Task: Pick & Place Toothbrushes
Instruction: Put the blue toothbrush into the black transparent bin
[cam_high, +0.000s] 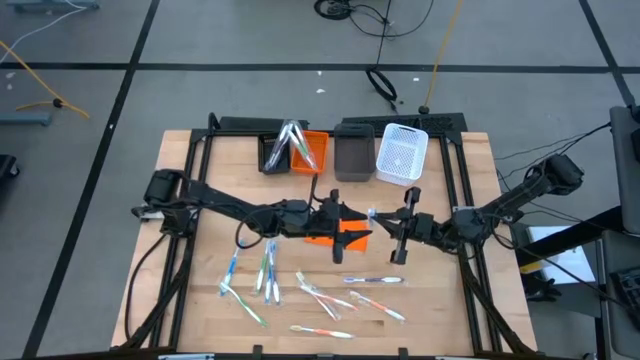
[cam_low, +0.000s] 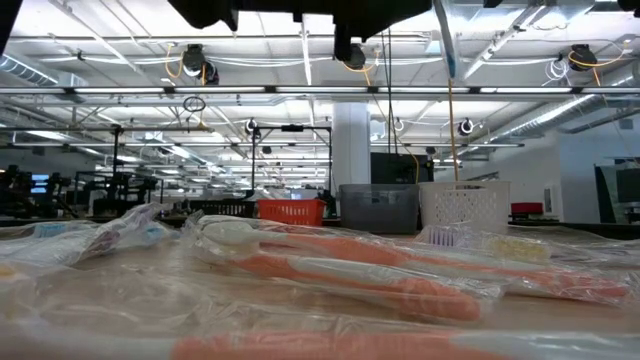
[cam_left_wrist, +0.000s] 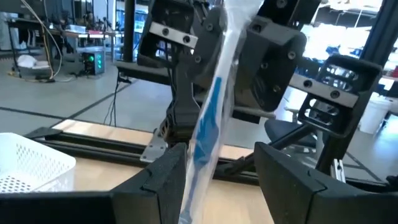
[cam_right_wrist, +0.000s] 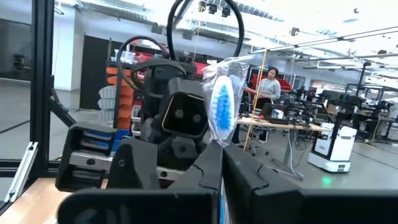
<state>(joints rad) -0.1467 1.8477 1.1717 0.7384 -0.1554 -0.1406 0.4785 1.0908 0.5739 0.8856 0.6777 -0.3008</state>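
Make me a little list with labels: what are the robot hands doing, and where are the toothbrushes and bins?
left end effector: open around a wrapped blue toothbrush
right end effector: shut on that toothbrush, mid-table
loose toothbrushes: scattered on the table's near half
orange bin: holds some toothbrushes
grey bin: beside it
white bin: far right of the row

Overhead sees the whole table (cam_high: 180, 150); low camera skims it; wrist cameras face each other.

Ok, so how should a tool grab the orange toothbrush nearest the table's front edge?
Mid-handle, from straight above: the orange toothbrush lies flat, clear of the others. The right tool, mid-table, holds a wrapped toothbrush between the open fingers of the left tool.
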